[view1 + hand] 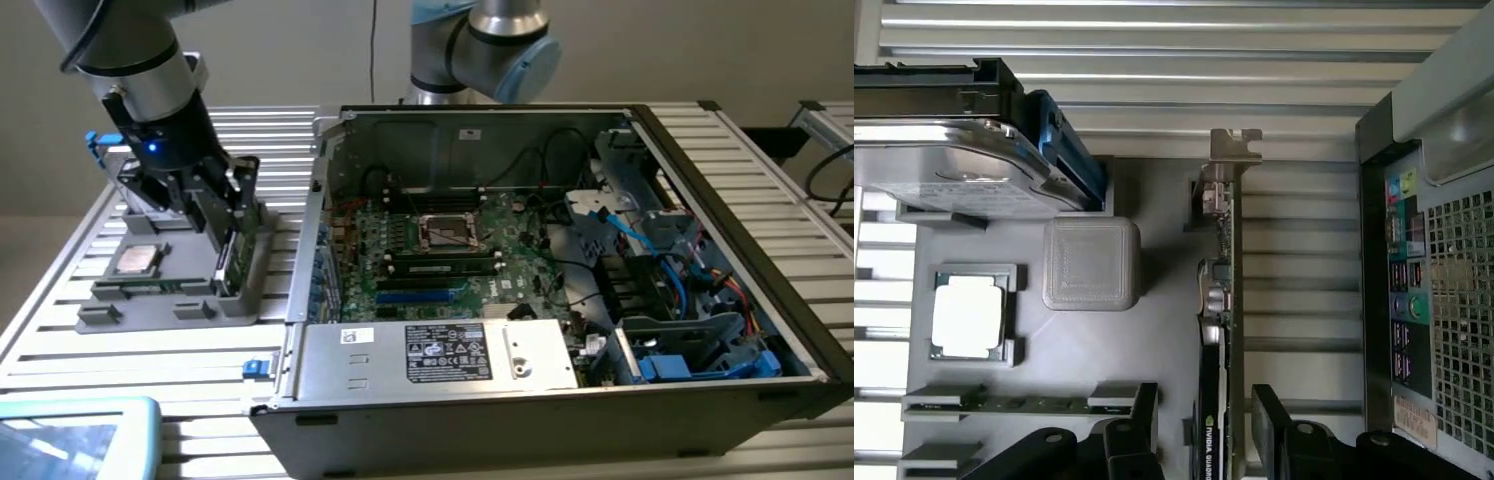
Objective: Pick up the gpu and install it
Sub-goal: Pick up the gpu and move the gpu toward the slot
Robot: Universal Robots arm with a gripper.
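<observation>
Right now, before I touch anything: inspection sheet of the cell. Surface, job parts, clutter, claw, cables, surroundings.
Surface: slatted metal table with a grey parts tray on it.
Job's things: gpu stands on edge in its tray slot, not yet installed.
Clutter: drive with a blue tab, processor chip and memory stick in the tray; tablet at the table corner.
Grippers: claw open, one finger on each side of the gpu.
Cables: blue and black cables inside the case; nothing seen on the tray.
Surroundings: open computer case beside the tray, on the exterior view's right.
</observation>
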